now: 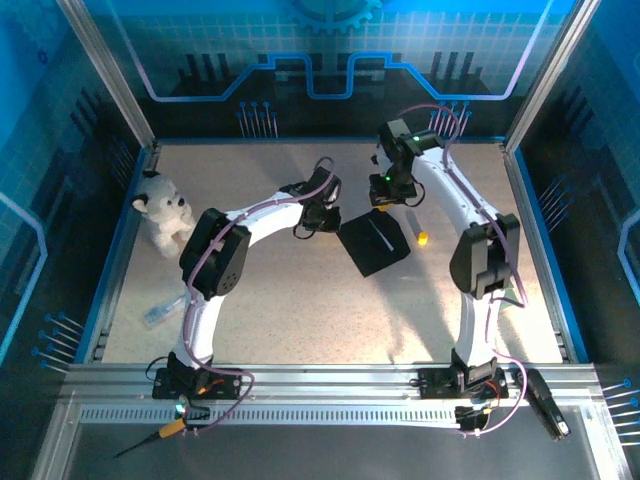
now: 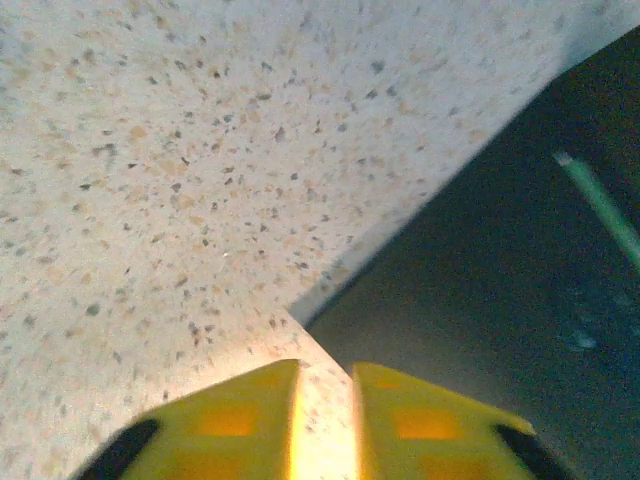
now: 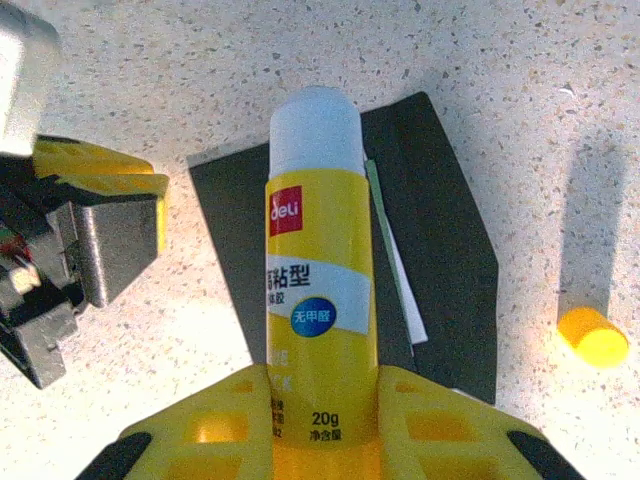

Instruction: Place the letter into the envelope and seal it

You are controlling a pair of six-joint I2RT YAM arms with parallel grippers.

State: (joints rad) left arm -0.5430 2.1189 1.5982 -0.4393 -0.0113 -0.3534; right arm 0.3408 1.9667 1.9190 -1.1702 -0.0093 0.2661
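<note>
1. A white plush bear (image 1: 163, 210) sits on the speckled worktop (image 1: 300, 310), well to the left of the left pincer (image 1: 310, 222).
2. In the wrist view the left pincer (image 2: 325, 372) has its yellow fingers (image 2: 240, 420) a narrow slit apart. Bare worktop shows through the gap and nothing is held.
3. The black envelope (image 1: 373, 245) lies flat just to the right of the left pincer's tips and below the right pincer (image 1: 385, 195). From the left wrist, its edge (image 2: 500, 330) begins just ahead and to the right of the fingers, which are over bare worktop.
4. The letter (image 3: 395, 255) shows as a narrow white strip with a green edge, lying lengthwise along the envelope. It is just right of the right pincer's load. The left wrist view catches the same green edge (image 2: 600, 200), well ahead and to the right of the fingers.
5. The right pincer (image 3: 322, 375) is clamped on a yellow Deli glue stick (image 3: 318, 270), gripping it near its base. The white end of the stick points away from the fingers, over the far edge of the envelope. Whether that end touches the paper cannot be told.
6. A small yellow cap (image 3: 592, 335) lies on the worktop to the right of the right pincer, apart from the envelope's right edge.
</note>
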